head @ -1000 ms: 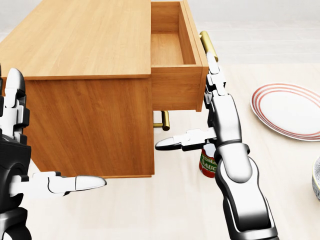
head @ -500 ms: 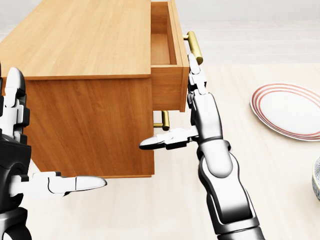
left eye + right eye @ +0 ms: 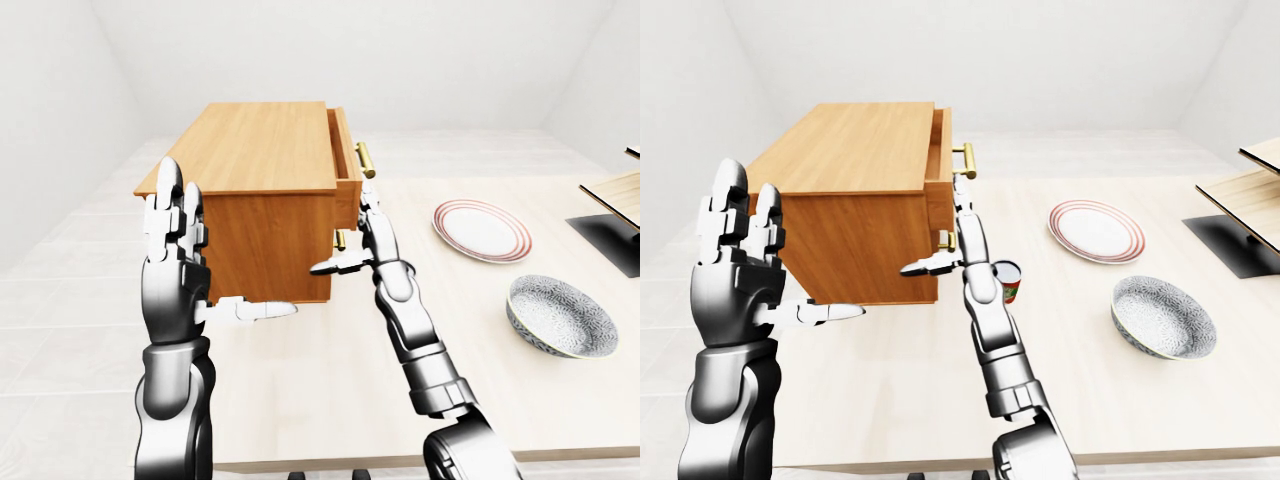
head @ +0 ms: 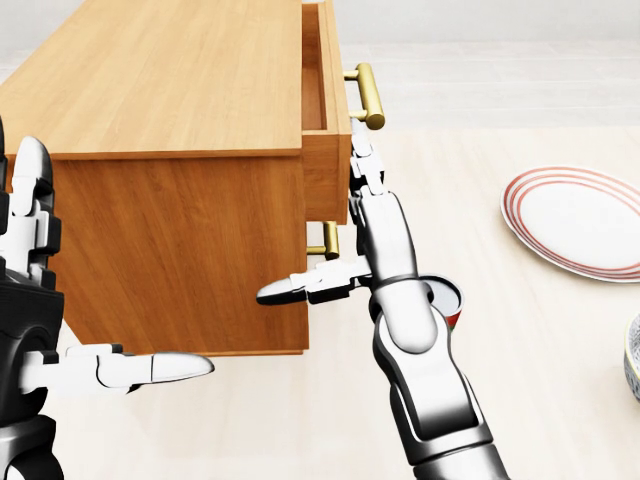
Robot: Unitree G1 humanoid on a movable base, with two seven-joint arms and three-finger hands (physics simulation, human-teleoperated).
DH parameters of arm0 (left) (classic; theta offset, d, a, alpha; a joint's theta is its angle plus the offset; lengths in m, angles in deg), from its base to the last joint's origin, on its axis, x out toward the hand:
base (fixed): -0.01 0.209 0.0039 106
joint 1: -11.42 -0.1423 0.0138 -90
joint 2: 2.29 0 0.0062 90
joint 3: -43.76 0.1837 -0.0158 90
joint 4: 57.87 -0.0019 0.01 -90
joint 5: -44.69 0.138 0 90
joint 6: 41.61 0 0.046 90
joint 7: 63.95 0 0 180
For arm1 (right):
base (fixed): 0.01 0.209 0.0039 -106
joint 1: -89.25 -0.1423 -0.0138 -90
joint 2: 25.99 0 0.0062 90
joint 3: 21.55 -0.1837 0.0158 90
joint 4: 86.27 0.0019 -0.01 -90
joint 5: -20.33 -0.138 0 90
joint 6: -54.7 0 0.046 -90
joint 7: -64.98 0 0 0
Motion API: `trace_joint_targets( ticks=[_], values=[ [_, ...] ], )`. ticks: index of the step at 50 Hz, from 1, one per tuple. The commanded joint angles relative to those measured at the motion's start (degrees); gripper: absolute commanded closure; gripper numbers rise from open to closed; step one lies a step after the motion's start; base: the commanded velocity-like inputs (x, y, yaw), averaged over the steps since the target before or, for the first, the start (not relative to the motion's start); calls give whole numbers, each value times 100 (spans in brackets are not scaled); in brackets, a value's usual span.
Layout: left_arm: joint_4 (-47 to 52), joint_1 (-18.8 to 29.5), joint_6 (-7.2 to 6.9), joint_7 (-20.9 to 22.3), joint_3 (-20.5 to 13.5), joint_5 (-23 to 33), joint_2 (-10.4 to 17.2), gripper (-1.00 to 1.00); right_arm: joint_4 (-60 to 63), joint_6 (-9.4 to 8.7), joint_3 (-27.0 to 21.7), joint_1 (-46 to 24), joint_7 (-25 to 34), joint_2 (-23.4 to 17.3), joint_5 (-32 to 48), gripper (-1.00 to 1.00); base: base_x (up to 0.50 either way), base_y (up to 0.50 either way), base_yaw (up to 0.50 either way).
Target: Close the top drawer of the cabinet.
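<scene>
Against the nearly shut top drawer point(image 4: 325, 150) front, right hand point(image 4: 365, 215) presses flat, fingers spread; left hand point(image 4: 40, 290) likewise spread

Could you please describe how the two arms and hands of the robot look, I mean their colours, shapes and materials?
Both arms are black and white shells with rounded segments and darker, nearly black joints. The left hand and the right hand each have three thick fingers, built of white and silver blocks with black hinges between them and smooth, rounded white tips. No cables, sleeves or markings are visible.
</scene>
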Motion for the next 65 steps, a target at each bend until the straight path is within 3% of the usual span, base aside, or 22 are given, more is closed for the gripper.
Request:
trace_joint_targets(
  ticks=[1, 9, 13, 15, 35, 39, 65],
  values=[
    [-36, 47, 0, 0, -32, -96, -31, -100, -534, 32, 279, -30, 389, 188, -17, -100, 0, 0, 1],
    [-26, 67, 0, 3, -31, -92, -25, -100, -509, -88, 227, -170, 424, 189, -13, -100, 0, 0, 0],
    [-44, 52, 0, 8, -34, -98, -26, -100, -554, -60, 228, -198, 423, 201, -14, -100, 0, 0, 0],
    [-53, 30, 0, 13, -30, -94, -25, -100, -712, 44, 265, -252, 410, 257, -3, -100, 0, 0, 0],
    [-18, 42, 0, 17, -27, -87, -28, -100, -1010, 167, 303, -430, 460, 388, 27, -100, 0, 0, 0],
    [-55, 23, 0, 20, -32, -88, -29, -100, -1242, 266, 351, -552, 507, 472, 38, -100, 0, 0, 0],
    [-2, 39, 0, 24, -18, -65, -30, -100, -1502, 374, 500, -577, 741, 766, 126, -100, 0, 0, 0]
  ],
)
